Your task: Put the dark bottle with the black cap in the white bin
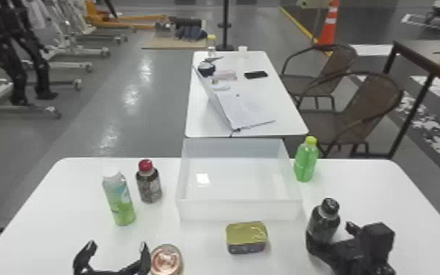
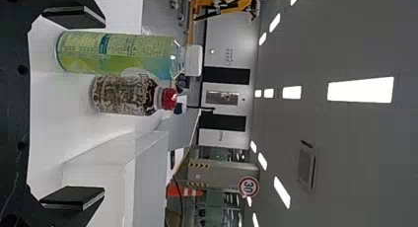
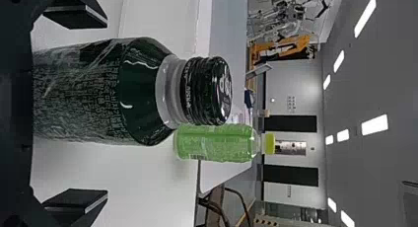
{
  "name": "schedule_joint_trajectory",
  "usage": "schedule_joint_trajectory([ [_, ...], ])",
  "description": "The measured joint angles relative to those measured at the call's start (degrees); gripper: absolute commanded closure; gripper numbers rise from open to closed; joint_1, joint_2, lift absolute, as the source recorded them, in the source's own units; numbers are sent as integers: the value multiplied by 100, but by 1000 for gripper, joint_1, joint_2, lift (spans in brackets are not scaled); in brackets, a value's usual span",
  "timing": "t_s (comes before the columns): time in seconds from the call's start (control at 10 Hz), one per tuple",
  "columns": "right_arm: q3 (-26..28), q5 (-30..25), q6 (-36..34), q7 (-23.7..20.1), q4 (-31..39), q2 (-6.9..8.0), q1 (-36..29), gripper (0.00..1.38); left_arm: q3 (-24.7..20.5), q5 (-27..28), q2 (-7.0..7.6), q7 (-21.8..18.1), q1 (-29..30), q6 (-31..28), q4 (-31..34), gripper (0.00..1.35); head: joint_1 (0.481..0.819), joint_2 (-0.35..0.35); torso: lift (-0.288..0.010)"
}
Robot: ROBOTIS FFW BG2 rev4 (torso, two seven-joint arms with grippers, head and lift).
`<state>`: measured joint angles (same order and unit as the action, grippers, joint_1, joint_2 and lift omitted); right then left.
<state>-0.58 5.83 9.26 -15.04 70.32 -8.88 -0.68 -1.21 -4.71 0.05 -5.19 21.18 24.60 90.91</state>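
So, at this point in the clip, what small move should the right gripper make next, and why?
Probably closing the right gripper on the dark bottle. Its two fingers stand apart on either side of the bottle, with a gap beside each, so it isn't gripped yet, and the bottle is outside the white bin.

The high head view looks down, close wrist views across; head and right share the green bottle point(image 1: 305, 163).
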Motion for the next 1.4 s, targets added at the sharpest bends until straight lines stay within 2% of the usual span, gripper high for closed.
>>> schedule_joint_trajectory([
  [0.1,-2,-102,33,-37,-104,21,96,122,-20,4,0,-21,0,1,-7,107,549,0,-100],
  [0.2,-3,-170,60,-68,-180,43,182,427,-27,5,0,-26,-1,2,-11,107,549,0,-100],
  [0.3,-3,-192,72,-147,-251,62,269,841,-28,5,0,-26,-4,6,-13,107,549,0,-100],
  [0.4,-4,-170,86,-229,-292,86,327,964,-28,5,0,-26,-8,9,-18,107,549,0,-100],
  [0.5,-4,-117,30,-267,-149,101,280,964,-26,5,0,-26,-10,9,-21,107,549,0,-100],
  [0.8,14,-23,-878,-231,1468,31,-436,963,-20,-1,0,-26,-27,12,-42,107,549,0,-100],
  [1.0,19,145,-1271,-72,2206,13,-728,963,-24,-3,0,-26,-29,24,-47,107,549,0,-100],
  [1.2,12,283,-1237,-59,2336,85,-470,963,2,-16,0,-26,-56,25,-65,107,549,0,-100],
  [1.4,-43,211,-1016,-70,2105,192,1,964,30,-55,0,-26,-90,22,-104,107,549,0,-100],
])
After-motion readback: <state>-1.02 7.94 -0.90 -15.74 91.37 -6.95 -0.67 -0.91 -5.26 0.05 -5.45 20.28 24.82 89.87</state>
